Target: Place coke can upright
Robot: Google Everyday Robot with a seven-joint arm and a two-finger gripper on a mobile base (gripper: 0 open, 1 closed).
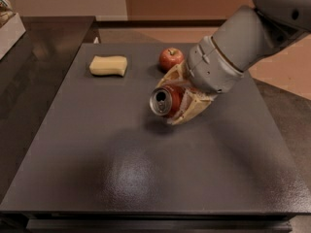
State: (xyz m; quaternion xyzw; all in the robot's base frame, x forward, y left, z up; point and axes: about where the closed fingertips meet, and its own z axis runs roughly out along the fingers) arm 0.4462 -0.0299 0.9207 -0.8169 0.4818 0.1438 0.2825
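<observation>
The coke can (162,102) was held tilted in the air above the middle of the bench (121,174), a little toward the far right. Its silver top with the drinking hole faced the near left, and its red body ran back to the right into the tool (174,100). The tool pinched the can between two cream-coloured fingers (190,111), one above the can on its far side and one below on its near side. A dark shadow sat on the bench right under the can, and the can was held clear of the surface. From the tool a thick grey arm (228,50) rose to the far right and out of the top corner of the view. A red apple (171,58) stood on the bench just beyond the tool, close to the upper finger. A pale yellow sponge (108,65) lay flat further left, well apart from the can, toward the far left of the bench. Beyond the left edge of the bench a white box (10,27) showed at the border of the view.
</observation>
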